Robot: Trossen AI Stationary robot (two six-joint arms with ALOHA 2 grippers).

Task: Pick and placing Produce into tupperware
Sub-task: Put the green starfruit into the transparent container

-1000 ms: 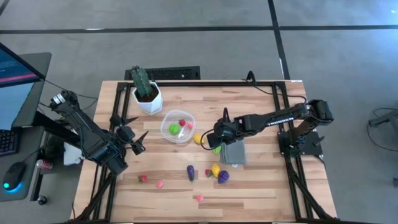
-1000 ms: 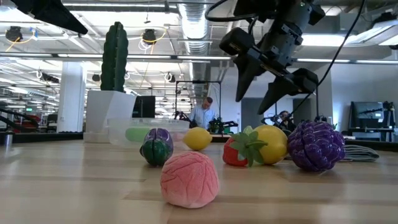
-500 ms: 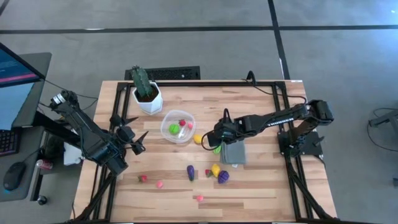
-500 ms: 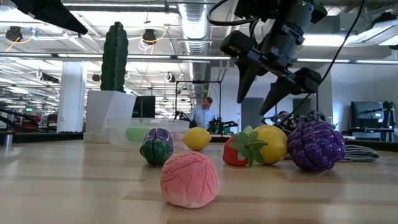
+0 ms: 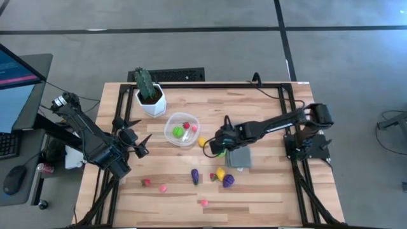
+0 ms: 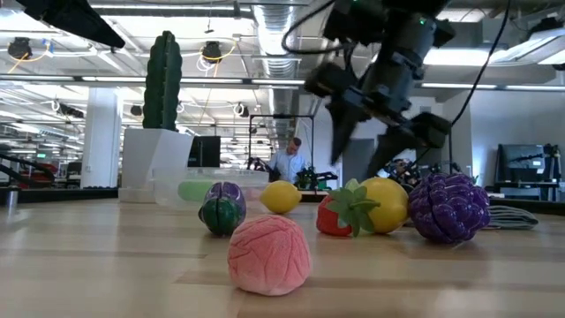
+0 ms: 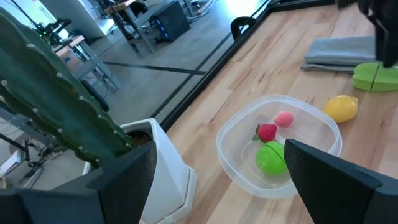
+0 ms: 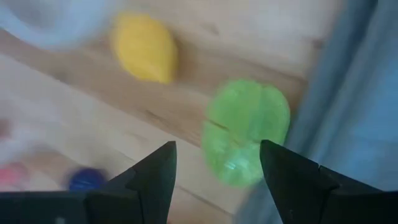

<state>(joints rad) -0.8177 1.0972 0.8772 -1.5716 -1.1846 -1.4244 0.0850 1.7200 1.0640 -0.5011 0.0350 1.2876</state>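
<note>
Right wrist view: my right gripper hangs, jaws open, over green produce beside the grey cloth. A yellow lemon lies near. Left gripper waits, jaws open.

Two arms. One clear bowl holding three toy pieces: one green, one red, one pink. One cactus in one white pot. One grey cloth. Nine loose toy pieces on the surface.
</note>
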